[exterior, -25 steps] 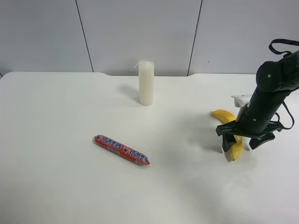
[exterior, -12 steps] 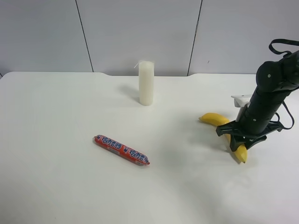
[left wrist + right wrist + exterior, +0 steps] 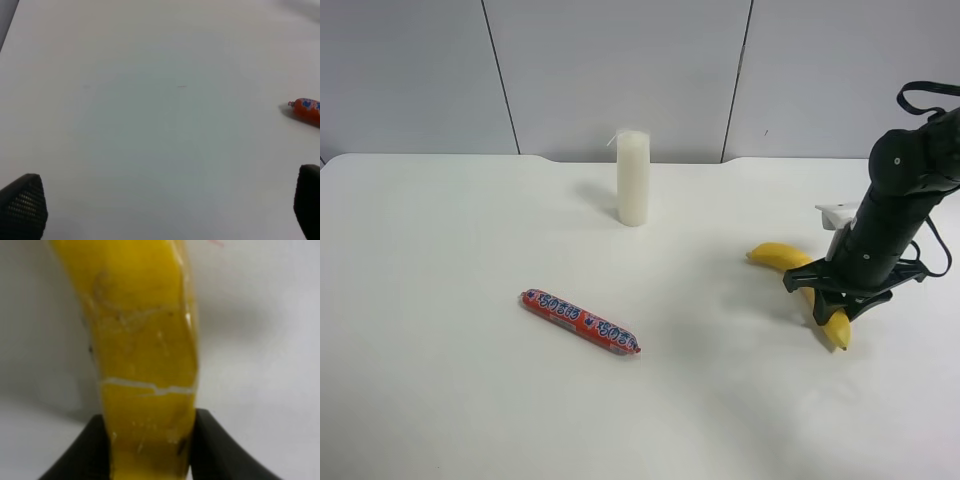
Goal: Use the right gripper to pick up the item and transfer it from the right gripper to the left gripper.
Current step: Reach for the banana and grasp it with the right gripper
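While the right tool (image 3: 833,303) is clenched around the one banana (image 3: 778,254) low at the exterior high view's right, the left tool (image 3: 160,210) gapes released, empty. One sausage (image 3: 580,321) and one candle (image 3: 633,178) rest on the surface (image 3: 450,250), well apart.

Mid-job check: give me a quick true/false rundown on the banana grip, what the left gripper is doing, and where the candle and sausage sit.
1. The right gripper is shut on the banana. True; in the right wrist view its black fingers press both sides of the peel.
2. The left gripper holds the sausage. False: its jaws are wide open with nothing between them, and the sausage lies on the table.
3. The candle stands upright. True.
4. The sausage touches the candle. False: they are well apart, with bare table between them.
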Robot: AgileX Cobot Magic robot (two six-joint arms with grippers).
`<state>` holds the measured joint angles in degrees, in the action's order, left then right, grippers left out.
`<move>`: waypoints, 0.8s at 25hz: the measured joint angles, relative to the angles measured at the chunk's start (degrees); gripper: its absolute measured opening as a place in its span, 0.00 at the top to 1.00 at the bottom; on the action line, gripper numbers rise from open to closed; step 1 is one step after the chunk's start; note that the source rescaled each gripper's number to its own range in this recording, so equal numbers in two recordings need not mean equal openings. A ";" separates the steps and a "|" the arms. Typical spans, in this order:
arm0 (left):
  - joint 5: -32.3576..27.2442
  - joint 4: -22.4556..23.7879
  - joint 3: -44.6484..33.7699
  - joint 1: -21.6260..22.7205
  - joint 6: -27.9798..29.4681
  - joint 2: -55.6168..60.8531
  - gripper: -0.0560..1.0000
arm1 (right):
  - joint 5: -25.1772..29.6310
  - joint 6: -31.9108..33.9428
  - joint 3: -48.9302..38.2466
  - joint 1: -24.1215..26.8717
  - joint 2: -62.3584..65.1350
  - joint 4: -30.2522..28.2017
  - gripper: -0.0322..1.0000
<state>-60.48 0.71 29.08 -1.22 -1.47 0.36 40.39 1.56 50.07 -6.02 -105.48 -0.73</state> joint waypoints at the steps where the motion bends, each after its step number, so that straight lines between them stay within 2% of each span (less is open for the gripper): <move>1: 0.00 0.00 0.00 0.00 0.00 0.00 0.00 | 0.56 0.00 0.00 0.00 0.55 0.00 0.97; 11: 0.00 0.00 0.00 0.00 0.00 0.00 0.00 | 5.91 -0.89 0.00 -0.81 10.50 -0.01 0.97; 20: 0.00 0.00 0.00 0.00 0.00 0.00 0.00 | 12.09 -3.66 1.29 -9.41 18.42 -0.01 0.97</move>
<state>-60.48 0.71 29.08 -1.22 -1.47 0.36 52.49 -2.10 51.36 -15.43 -87.06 -0.73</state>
